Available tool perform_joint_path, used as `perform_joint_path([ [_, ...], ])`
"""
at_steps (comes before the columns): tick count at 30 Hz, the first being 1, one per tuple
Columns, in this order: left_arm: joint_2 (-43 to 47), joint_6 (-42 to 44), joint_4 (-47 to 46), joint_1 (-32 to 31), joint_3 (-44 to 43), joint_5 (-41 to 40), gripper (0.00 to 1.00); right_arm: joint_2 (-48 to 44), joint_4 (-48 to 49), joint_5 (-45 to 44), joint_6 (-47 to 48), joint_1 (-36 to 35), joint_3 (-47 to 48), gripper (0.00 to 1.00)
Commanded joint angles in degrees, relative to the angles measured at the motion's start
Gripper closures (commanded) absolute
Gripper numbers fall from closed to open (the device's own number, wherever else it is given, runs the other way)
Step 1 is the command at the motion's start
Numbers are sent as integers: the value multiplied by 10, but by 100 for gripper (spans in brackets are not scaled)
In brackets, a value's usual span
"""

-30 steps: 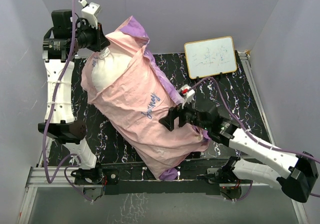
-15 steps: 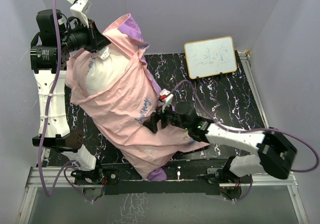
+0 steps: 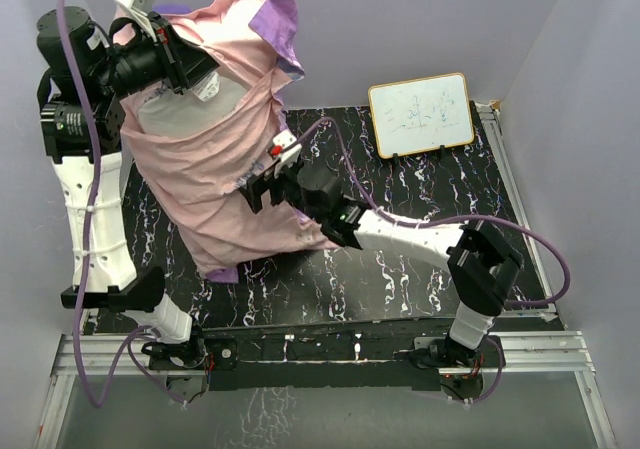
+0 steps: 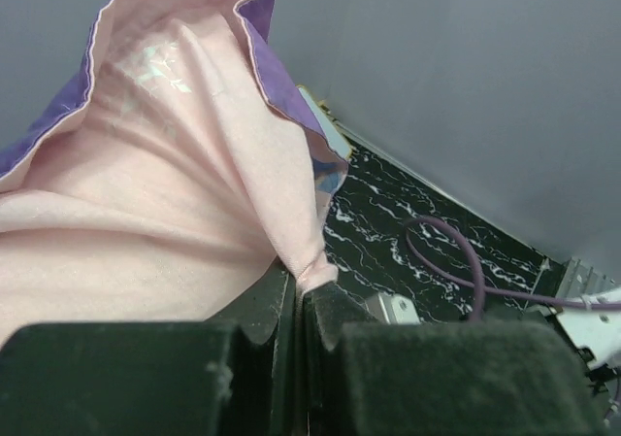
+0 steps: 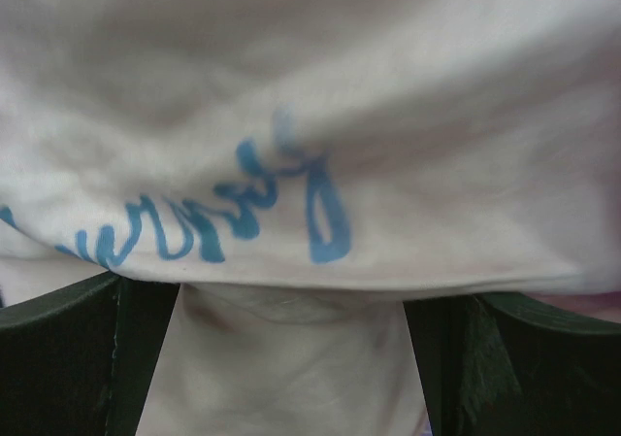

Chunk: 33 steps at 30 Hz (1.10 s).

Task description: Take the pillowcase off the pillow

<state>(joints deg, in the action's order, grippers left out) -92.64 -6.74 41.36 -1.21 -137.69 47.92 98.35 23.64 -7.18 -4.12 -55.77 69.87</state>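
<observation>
The pillowcase (image 3: 235,184), pale pink side out with purple edges, hangs from my raised left gripper (image 3: 193,64), which is shut on a fold near its open end. In the left wrist view the jaws (image 4: 301,285) pinch that pink fold (image 4: 309,261). The white pillow (image 3: 172,119) shows in the opening below the gripper. My right gripper (image 3: 258,184) is open and pressed against the middle of the hanging pillowcase. In the right wrist view its fingers (image 5: 78,358) stand wide apart, with fabric bearing blue lettering (image 5: 243,213) bulging between them (image 5: 291,358).
A small framed whiteboard (image 3: 421,114) stands at the back right of the black marbled table (image 3: 440,184). Grey walls close in the left, back and right sides. The right arm stretches across the table's middle.
My left gripper has risen and turned, lifting the pillowcase and pillow off the table. My right gripper has followed left and farther back along the fabric.
</observation>
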Motion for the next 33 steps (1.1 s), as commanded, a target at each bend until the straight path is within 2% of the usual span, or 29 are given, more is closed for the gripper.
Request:
perform_joint_path([
  [1,77,-44,-62,-9,13,91,100,-25,31,23,-26,46,70,4],
  [5,87,-14,-41,-10,62,69,100,-86,69,63,-21,44,-18,4],
  [8,89,9,-17,-10,83,43,100,-166,136,76,46,27,-130,4],
  [10,96,13,-21,-10,99,38,100,-221,143,84,95,16,-174,3],
  [15,97,3,-31,-10,115,42,100,-301,96,74,207,-12,-184,3],
  [18,93,-5,-31,-10,121,50,100,-323,86,74,261,-32,-159,3],
  [22,85,-15,-23,-10,122,61,100,-309,35,95,318,-58,-86,3],
  [33,97,-52,-20,-10,104,103,100,-167,-49,121,382,-63,140,8],
])
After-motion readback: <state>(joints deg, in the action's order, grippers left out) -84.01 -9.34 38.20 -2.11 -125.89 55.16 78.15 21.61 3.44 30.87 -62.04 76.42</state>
